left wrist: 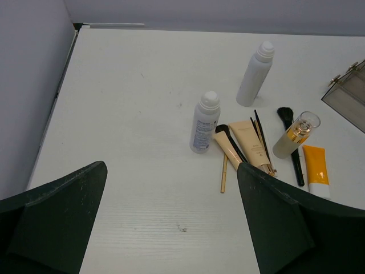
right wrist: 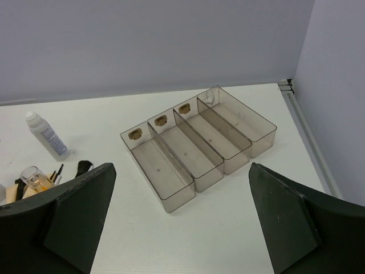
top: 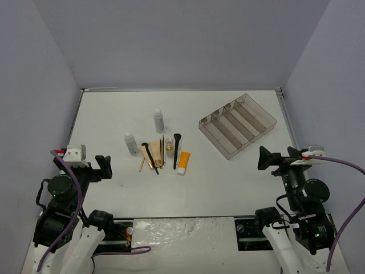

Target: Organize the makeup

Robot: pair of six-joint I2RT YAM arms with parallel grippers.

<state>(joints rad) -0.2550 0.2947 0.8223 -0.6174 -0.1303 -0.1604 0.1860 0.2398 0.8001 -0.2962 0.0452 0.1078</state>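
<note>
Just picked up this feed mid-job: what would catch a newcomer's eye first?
The makeup lies bunched in one clutter left of the table's centre, with two white bottles standing along its far-left side. To the right sits the smoky clear tray, all four slots empty. The left end effector and right end effector hang open near the front edge, holding nothing.

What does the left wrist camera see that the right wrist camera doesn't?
Only the left wrist camera shows the orange tube with its white cap, lying flat. Only the right wrist camera shows the whole tray, all four slots empty; the left wrist view catches just a corner of it. Both see the far white bottle standing up, the little amber vial and some black brushes.
</note>
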